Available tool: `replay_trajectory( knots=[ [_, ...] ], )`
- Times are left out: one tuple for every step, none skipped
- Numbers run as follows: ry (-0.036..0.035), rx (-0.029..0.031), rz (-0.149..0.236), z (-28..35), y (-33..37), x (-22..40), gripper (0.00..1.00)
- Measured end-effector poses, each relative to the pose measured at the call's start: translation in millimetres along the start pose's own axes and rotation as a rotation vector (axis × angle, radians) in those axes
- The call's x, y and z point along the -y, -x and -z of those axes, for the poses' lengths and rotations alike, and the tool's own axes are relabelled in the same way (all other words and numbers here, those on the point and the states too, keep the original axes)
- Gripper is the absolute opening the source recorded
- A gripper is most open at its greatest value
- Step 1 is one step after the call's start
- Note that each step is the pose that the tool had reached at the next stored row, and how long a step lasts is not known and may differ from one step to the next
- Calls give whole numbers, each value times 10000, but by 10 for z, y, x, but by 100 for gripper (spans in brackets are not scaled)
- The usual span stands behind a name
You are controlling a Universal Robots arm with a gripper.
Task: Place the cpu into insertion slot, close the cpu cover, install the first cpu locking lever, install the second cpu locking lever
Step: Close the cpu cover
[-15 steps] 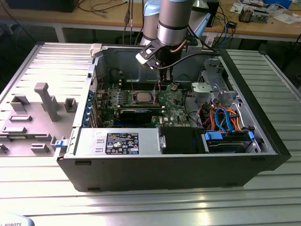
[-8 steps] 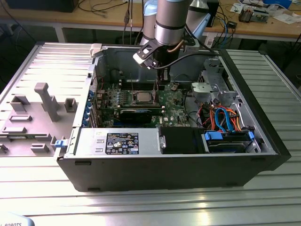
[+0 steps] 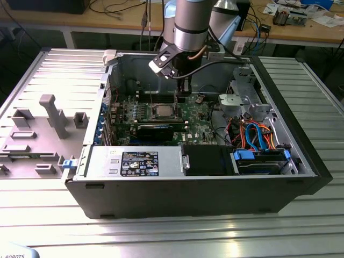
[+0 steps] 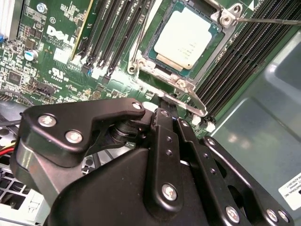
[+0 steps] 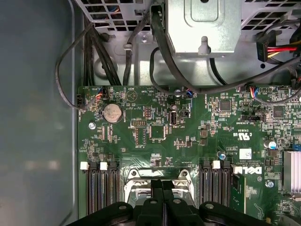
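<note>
The cpu (image 4: 187, 40), a square chip with a silvery top, lies flat in the insertion slot (image 3: 163, 112) on the green motherboard. The cpu cover (image 4: 165, 76), a silvery frame, stands open beside the chip. A thin wire locking lever (image 4: 269, 20) sticks out from one corner of the socket. Another lever (image 4: 196, 100) runs along the socket's side. My gripper (image 4: 165, 110) is shut with nothing between its fingers, and its tips hover just beside the socket's edge, close to that second lever. In the first wrist view the gripper (image 5: 162, 183) stands over the socket's frame (image 5: 133, 175).
Long black memory slots (image 4: 113, 33) flank the socket on both sides. The open computer case (image 3: 301, 156) holds a drive cage (image 5: 202, 23), cable bundles (image 3: 255, 134) and a power supply (image 3: 134, 161). A grey fixture plate (image 3: 43, 129) lies at the exterior view's left.
</note>
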State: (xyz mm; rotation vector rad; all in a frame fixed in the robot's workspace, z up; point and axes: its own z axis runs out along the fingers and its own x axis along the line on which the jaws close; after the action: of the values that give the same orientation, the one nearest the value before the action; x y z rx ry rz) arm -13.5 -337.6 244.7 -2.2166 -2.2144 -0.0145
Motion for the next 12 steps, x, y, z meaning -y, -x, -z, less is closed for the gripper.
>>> replay_trajectory(
  knots=[
    [1,-1,0,0,0,7,11],
    [0,0,0,0,0,17,11],
    [0,0,0,0,0,31,11],
    [0,0,0,0,0,40,11],
    [0,0,0,0,0,45,11],
    [0,0,1,0,0,48,11],
    [0,0,2,0,0,48,11],
    [0,1,-1,-1,1,56,11],
    [-5,-1,-1,-5,1,63,11],
    [-6,-1,1,-13,1,82,11],
    [-6,-1,1,-22,3,108,11],
    [-6,0,0,-32,4,132,11]
  ],
)
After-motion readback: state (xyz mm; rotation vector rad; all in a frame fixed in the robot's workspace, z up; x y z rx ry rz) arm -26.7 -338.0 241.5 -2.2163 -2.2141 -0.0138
